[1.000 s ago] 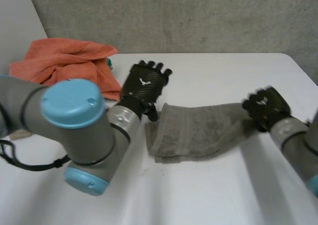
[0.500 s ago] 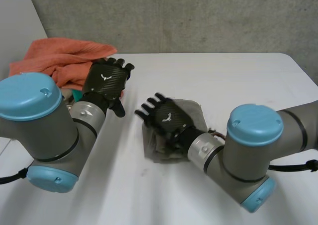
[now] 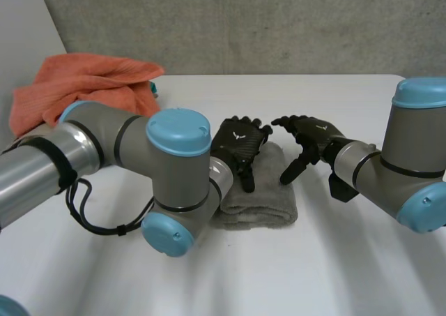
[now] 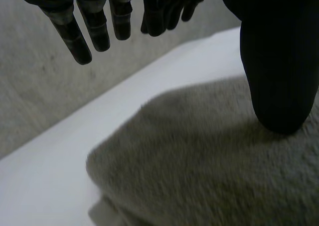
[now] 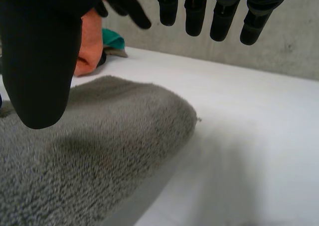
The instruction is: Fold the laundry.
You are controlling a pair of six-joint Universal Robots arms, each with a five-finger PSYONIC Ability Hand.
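Observation:
A grey towel (image 3: 259, 199) lies folded into a thick, compact stack in the middle of the white table (image 3: 348, 274). My left hand (image 3: 240, 143) hovers over the towel's far edge, open, its thumb pointing down at the cloth. In the left wrist view the left hand (image 4: 279, 61) has straight fingers, and its thumb tip is at the towel (image 4: 209, 176). My right hand (image 3: 311, 136) is just to the right of the towel, open and holding nothing. In the right wrist view the right hand (image 5: 40, 61) is spread above the towel's (image 5: 89, 156) rounded fold.
A crumpled orange cloth (image 3: 83, 86) is heaped at the table's far left, with a bit of teal cloth (image 3: 152, 88) beside it. Both show past the towel as the orange cloth (image 5: 92, 44) and teal cloth (image 5: 113, 39). A grey wall (image 3: 279, 23) stands behind the table.
The towel went from stretched out to a compact folded stack. My right hand brought its end over, let go and drew back right. My left hand swung from the orange pile to the towel.

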